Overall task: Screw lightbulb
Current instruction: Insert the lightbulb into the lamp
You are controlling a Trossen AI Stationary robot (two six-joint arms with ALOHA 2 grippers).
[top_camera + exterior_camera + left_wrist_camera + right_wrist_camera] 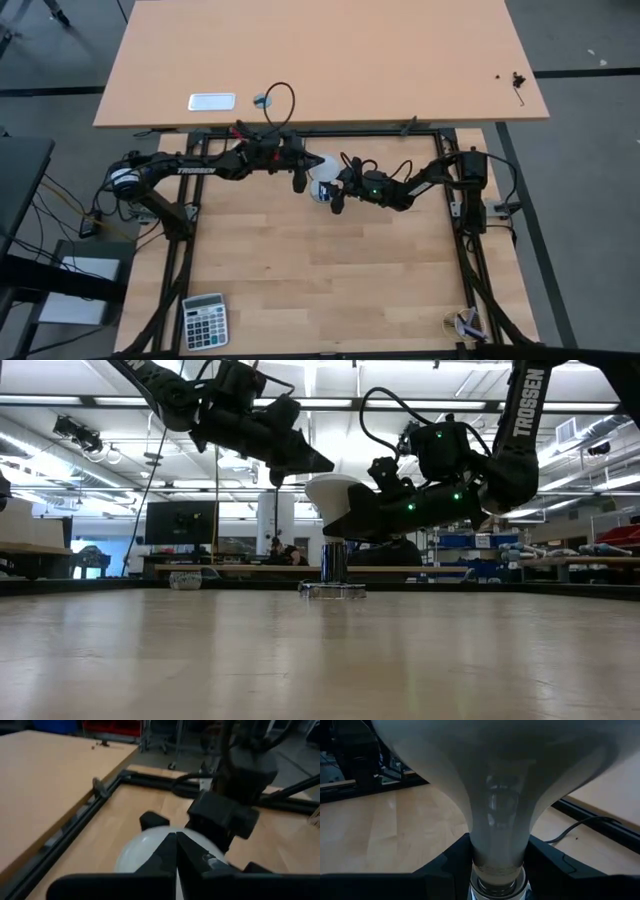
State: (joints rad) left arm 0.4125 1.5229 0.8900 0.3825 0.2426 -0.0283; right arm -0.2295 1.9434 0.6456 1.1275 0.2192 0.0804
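While the right gripper [333,193] clamps the lightbulb [324,187] by its cone neck, a finger [447,862] on either side, the bulb stands dome up near the middle of the light wooden table [320,280], its screw base down at the socket [333,589]. Left gripper [299,181] hangs just beside the dome, above it, with fingers [170,857] pressed together and holding nothing. A calculator [204,321] lies well apart at the table's near edge.

Both arms [215,168] inward, left jaws together.
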